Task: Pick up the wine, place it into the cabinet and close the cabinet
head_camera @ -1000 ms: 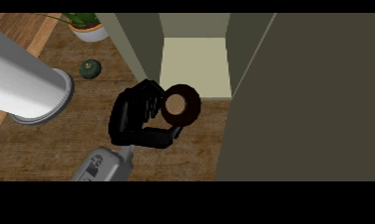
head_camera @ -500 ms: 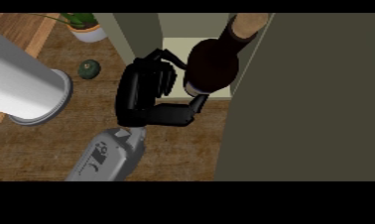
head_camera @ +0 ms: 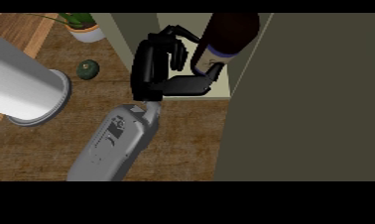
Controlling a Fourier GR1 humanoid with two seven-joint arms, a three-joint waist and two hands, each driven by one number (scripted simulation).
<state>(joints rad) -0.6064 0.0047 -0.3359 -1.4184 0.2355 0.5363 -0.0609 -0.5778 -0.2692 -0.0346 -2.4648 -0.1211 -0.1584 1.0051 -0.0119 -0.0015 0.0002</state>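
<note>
since the earlier frames the wine [head_camera: 228,37] has been carried deeper into the cabinet [head_camera: 176,20]. it is clasped by the curled fingers of the left hand [head_camera: 157,67]; release and door closing are left.

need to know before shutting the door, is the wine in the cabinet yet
Partly in: the wine reaches into the open cabinet, with the hand curled round it.

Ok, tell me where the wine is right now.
In the head view the wine is at top centre, inside the open cabinet, held by the hand just left of it, with the cabinet door on its right.
</note>
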